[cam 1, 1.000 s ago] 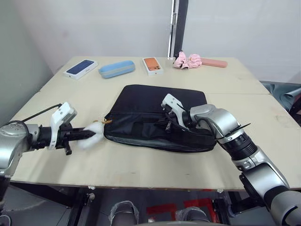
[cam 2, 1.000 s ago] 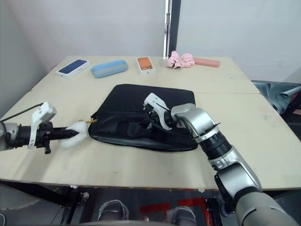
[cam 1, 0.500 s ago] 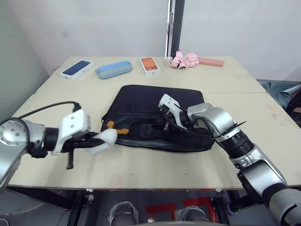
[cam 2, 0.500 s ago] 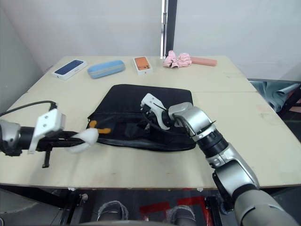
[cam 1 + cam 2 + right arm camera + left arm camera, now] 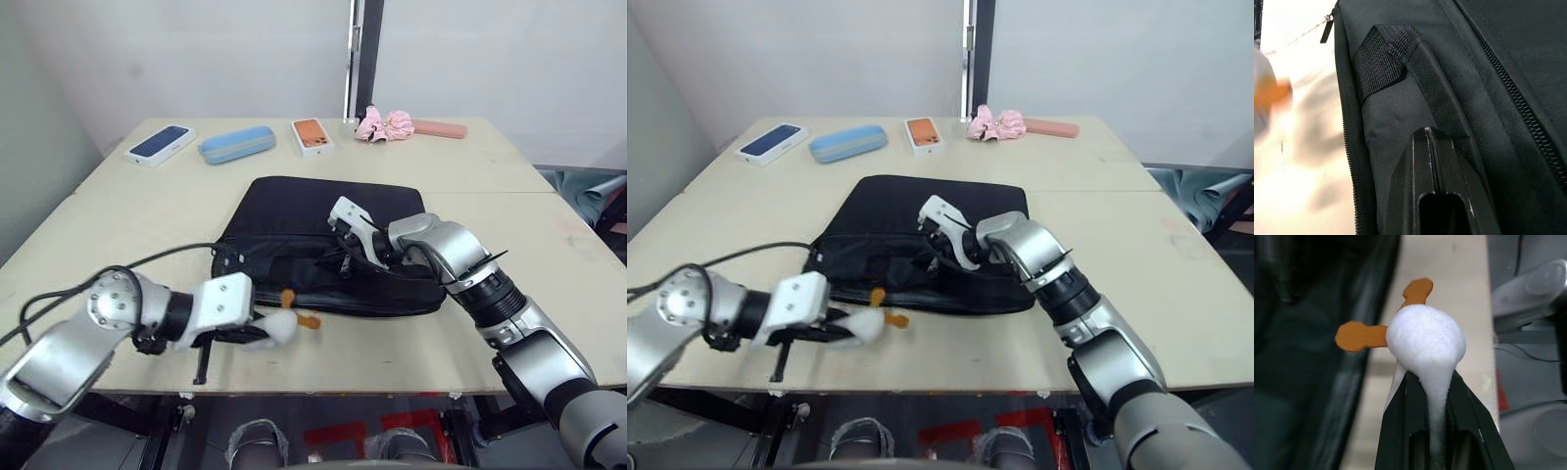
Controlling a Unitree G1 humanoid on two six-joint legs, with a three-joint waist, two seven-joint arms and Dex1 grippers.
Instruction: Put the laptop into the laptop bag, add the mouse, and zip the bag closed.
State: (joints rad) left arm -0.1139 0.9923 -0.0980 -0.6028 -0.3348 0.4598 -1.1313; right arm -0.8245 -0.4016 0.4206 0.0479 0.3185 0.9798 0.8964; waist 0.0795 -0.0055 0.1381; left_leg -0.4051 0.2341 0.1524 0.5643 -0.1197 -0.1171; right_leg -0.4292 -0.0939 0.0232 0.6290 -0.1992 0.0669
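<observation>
text: none legible — labels: none — brands: none

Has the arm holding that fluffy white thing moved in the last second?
Yes. The left gripper has carried the fluffy white thing from the laptop bag's left end along its near edge.

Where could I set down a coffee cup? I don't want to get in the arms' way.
Bare tabletop lies right of the laptop bag, out to the table edge, and between the bag and the back row: phone box, blue case, orange box, pink umbrella. The front left is crowded by the left gripper.
</observation>
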